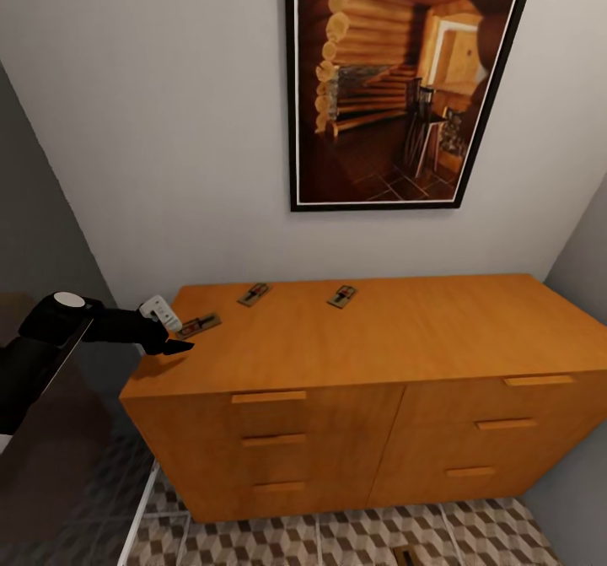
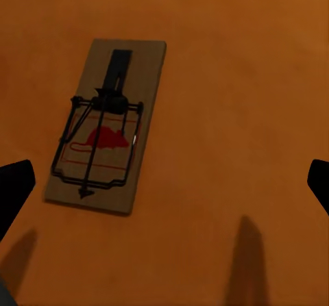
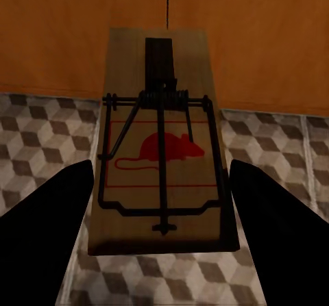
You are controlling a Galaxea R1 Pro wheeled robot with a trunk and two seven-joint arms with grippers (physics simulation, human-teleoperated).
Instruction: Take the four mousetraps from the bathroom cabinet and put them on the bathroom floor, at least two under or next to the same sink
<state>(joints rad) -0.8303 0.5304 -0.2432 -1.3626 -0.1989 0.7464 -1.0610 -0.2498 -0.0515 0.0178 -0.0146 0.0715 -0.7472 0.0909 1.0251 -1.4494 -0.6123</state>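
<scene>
Our left gripper (image 1: 173, 336) hovers spread over a mousetrap (image 2: 104, 128) on the cabinet (image 1: 405, 330) (left-hand corner); right gripper (image 3: 161, 203) pinches another trap (image 3: 161, 162).

Cabinet (image 1: 362, 355) against the wall, below a framed picture (image 1: 403, 85). On its top, three mousetraps: one (image 1: 200, 326) near the left front edge, one (image 1: 254, 293) behind and to its right, one (image 1: 341, 296) further right, near mid-top. Left gripper (image 1: 173, 336) at the top's left end, just beside the nearest trap (image 2: 104, 128). Tiled floor (image 1: 337, 541) before the cabinet; a fourth trap (image 3: 161, 162) between the right gripper's (image 3: 161, 251) fingers, above the floor (image 3: 41, 148).
</scene>
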